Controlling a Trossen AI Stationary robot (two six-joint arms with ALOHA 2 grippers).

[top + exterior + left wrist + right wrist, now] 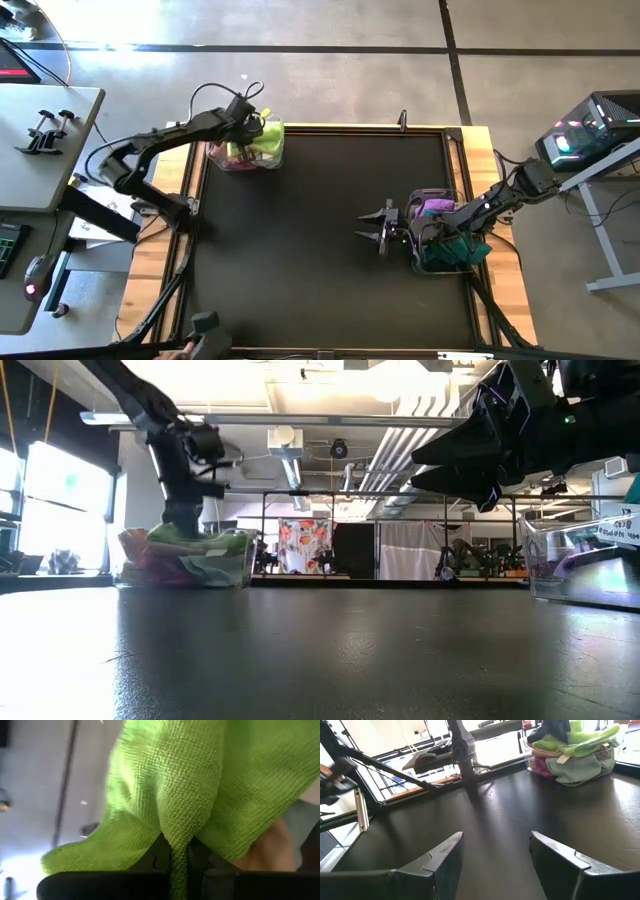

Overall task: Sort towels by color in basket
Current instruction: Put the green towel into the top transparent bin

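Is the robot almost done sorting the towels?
Nearly, it seems. No towels lie loose on the table; light ones fill the far-left basket, dark ones the right basket. The left gripper is shut on a lime green towel above the left basket. The right gripper hangs open, empty.

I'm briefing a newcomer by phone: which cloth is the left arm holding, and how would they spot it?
Find the clear plastic basket at the black table's far left corner. The left pincer, shut, pinches a lime green waffle-textured towel over its pile. It is the brightest cloth there, above paler mint and pink ones.
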